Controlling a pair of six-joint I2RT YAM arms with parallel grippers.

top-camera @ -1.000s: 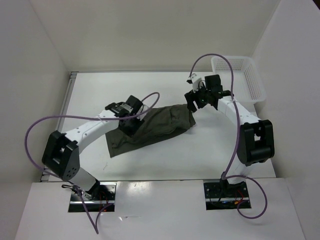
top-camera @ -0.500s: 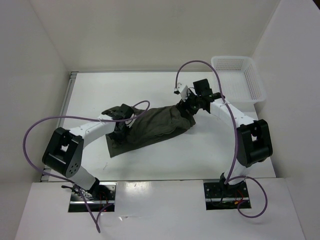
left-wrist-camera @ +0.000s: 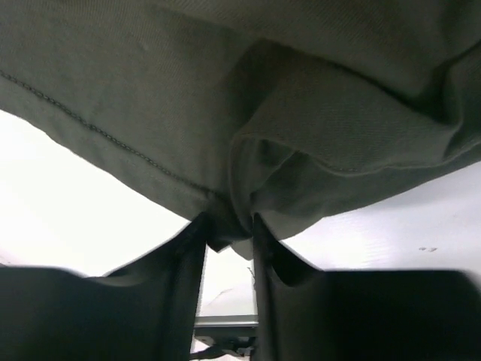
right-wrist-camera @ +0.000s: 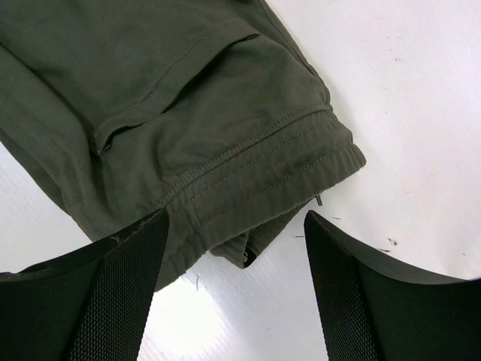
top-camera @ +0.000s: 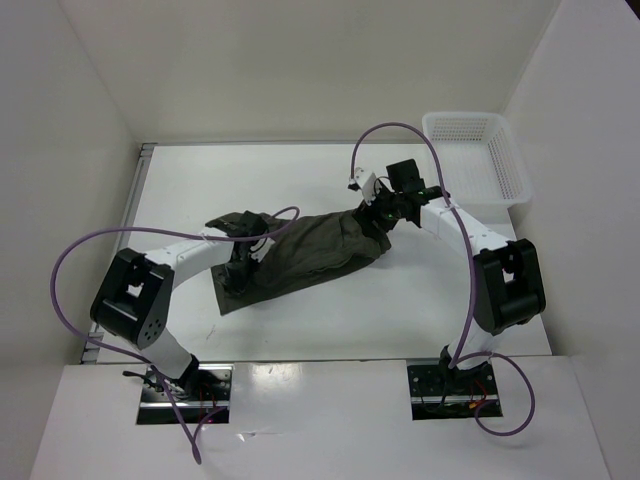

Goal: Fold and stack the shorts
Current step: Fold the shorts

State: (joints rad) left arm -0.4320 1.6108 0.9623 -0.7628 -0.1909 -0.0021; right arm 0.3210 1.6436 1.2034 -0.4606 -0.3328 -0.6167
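The dark olive-green shorts (top-camera: 305, 252) lie wrinkled and stretched across the middle of the white table, with the waistband end at the right. My left gripper (top-camera: 238, 264) is at their left part, shut on a bunched fold of the cloth (left-wrist-camera: 240, 188); the fold sits pinched between the two dark fingers (left-wrist-camera: 184, 256). My right gripper (top-camera: 376, 222) hovers over the right end, open, with the elastic waistband (right-wrist-camera: 278, 162) lying between its wide-spread fingers (right-wrist-camera: 128, 263) and a little beyond them. It holds nothing.
A white plastic mesh basket (top-camera: 478, 152) stands at the back right corner. White walls enclose the table on three sides. Purple cables loop off both arms. Bare table (top-camera: 330, 310) lies between the shorts and the near edge.
My right gripper has come left and down onto the waistband end. My left gripper has slid toward the near-left over the shorts and closed on the cloth.
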